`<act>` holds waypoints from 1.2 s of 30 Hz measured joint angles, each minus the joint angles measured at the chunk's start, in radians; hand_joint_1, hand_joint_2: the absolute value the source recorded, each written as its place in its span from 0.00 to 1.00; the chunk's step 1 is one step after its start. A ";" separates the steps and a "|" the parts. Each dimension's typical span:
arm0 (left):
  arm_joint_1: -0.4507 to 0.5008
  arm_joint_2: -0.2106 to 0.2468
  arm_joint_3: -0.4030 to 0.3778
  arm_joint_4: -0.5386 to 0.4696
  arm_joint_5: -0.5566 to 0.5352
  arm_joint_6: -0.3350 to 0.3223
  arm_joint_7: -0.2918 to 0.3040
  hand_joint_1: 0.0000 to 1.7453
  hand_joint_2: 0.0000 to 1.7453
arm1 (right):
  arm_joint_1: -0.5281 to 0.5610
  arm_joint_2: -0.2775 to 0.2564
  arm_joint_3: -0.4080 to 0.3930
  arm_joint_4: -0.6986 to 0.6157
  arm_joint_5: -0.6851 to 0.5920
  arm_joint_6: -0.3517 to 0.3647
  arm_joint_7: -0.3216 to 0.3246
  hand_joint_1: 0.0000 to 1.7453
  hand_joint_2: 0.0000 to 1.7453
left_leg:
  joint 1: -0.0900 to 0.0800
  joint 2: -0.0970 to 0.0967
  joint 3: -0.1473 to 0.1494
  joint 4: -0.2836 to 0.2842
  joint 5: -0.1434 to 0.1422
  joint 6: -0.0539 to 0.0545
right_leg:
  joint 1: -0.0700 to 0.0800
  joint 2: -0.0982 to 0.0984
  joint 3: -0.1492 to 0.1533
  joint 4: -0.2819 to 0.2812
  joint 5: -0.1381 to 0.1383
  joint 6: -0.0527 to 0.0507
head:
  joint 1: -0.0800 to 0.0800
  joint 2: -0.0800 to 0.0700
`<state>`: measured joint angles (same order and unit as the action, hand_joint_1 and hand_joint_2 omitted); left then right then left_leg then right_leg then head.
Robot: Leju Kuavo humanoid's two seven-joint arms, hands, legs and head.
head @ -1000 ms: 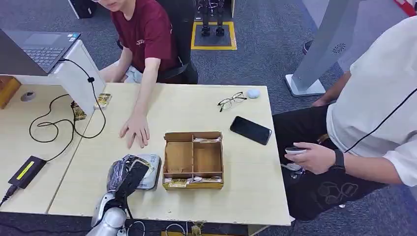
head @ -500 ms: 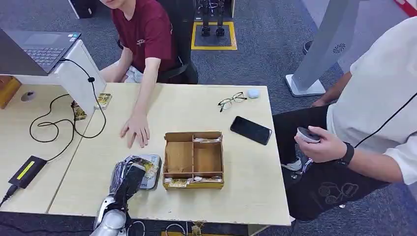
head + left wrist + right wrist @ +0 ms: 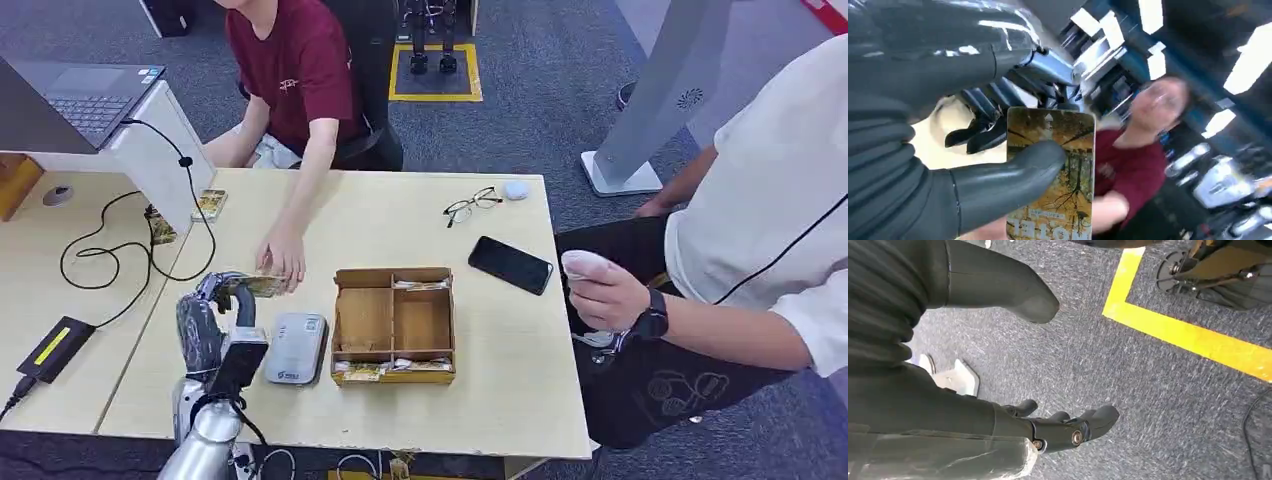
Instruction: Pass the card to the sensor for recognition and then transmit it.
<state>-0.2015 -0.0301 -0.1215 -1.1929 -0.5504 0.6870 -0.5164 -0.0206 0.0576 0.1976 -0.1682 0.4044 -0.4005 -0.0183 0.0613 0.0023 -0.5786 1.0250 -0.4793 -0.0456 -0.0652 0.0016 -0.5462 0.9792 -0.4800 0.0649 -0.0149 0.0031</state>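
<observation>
Lifted off the sensor (image 3: 293, 348) since a second ago, the left hand (image 3: 212, 318) now sits up and to the far left of it, above the table (image 3: 500, 380). Thumb and fingers (image 3: 1013, 172) are clamped on the card (image 3: 1063, 170) — its far end meets the hand (image 3: 283, 262) of the person in the red shirt. Right hand (image 3: 998, 365) hangs over grey carpet (image 3: 1108, 365), fingers apart, holding nothing. Wooden tray (image 3: 393, 324) sits just right of the sensor.

The card (image 3: 1058, 170) shows an autumn scene in yellow, orange and brown with white lettering. The sensor (image 3: 295, 347) is pale grey on a light wood surface (image 3: 500, 380). The left robot hand (image 3: 998, 170) is dark grey, the carpet (image 3: 1128, 370) grey with a yellow stripe.
</observation>
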 joint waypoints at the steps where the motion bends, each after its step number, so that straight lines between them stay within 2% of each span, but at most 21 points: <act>1: -0.011 -0.005 0.033 0.004 -0.131 0.004 -0.023 1.00 1.00 | -0.003 0.000 0.003 0.000 0.011 0.008 0.003 0.00 1.00 | 0.000 0.000 0.000 0.000 0.000 0.000 | 0.000 0.000 0.000 0.000 0.000 0.000 | 0.000 0.000; 4: -0.036 -0.036 0.166 0.010 -0.484 0.006 -0.094 1.00 1.00 | -0.011 0.000 0.009 -0.004 0.025 0.023 0.011 0.00 1.00 | 0.000 0.001 0.001 0.000 0.000 0.000 | 0.000 0.001 0.000 0.000 0.000 0.000 | 0.000 0.000; 5: -0.044 -0.050 0.219 0.010 -0.565 0.007 -0.102 1.00 1.00 | -0.013 0.000 0.011 -0.006 0.027 0.027 0.013 0.00 1.00 | 0.000 0.001 0.001 0.000 0.000 0.000 | 0.000 0.001 -0.001 0.000 0.000 0.000 | 0.000 0.000; 7: -0.062 -0.079 0.312 0.007 -0.662 0.007 -0.106 1.00 1.00 | -0.017 0.000 0.015 -0.008 0.038 0.033 0.016 0.00 1.00 | 0.000 0.001 0.000 0.000 0.000 0.000 | 0.000 0.001 -0.001 0.000 0.000 0.000 | 0.000 0.000; 10: -0.081 -0.104 0.407 -0.014 -0.732 0.007 -0.106 1.00 1.00 | -0.021 0.000 0.021 -0.012 0.040 0.036 0.018 0.00 1.00 | 0.000 0.001 0.000 0.000 0.000 0.000 | 0.000 0.001 -0.001 0.000 0.000 0.000 | 0.000 0.000; 13: -0.093 -0.123 0.467 -0.033 -0.746 0.007 -0.106 1.00 1.00 | -0.025 0.000 0.024 -0.015 0.040 0.035 0.018 0.00 1.00 | 0.000 0.001 0.000 0.000 0.000 0.000 | 0.000 0.001 -0.001 0.000 0.000 0.000 | 0.000 0.000; 17: -0.100 -0.142 0.501 -0.046 -0.734 0.007 -0.106 1.00 1.00 | -0.026 0.000 0.024 -0.016 0.039 0.033 0.016 0.00 1.00 | 0.000 0.001 0.000 0.000 0.000 0.000 | 0.000 0.001 -0.001 0.000 0.000 0.000 | 0.000 0.000; 33: -0.100 -0.164 0.511 -0.050 -0.697 0.007 -0.106 1.00 1.00 | -0.026 0.000 0.024 -0.016 0.020 0.026 0.006 0.00 1.00 | 0.000 0.001 0.000 0.000 0.000 0.000 | 0.000 0.001 -0.001 0.000 0.000 0.000 | 0.000 0.000; 34: -0.100 -0.165 0.511 -0.050 -0.699 0.007 -0.107 0.00 1.00 | -0.026 0.000 0.024 -0.015 0.021 0.026 0.008 0.00 1.00 | 0.000 0.001 0.000 0.000 0.000 0.000 | 0.000 0.001 -0.002 0.000 0.000 0.000 | 0.000 0.000; 36: -0.100 -0.169 0.511 -0.048 -0.685 0.007 -0.107 0.00 1.00 | -0.026 0.000 0.023 -0.015 0.021 0.025 0.009 0.00 1.00 | 0.000 0.001 0.000 0.000 0.000 0.000 | 0.000 0.001 -0.002 0.000 0.000 0.000 | 0.000 0.000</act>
<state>-0.3017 -0.1987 0.3891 -1.2406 -1.2353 0.6935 -0.6230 -0.0467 0.0572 0.2209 -0.1831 0.4253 -0.3754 -0.0095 0.0613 0.0031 -0.5786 1.0251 -0.4791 -0.0456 -0.0652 0.0024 -0.5478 0.9794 -0.4800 0.0648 -0.0149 0.0031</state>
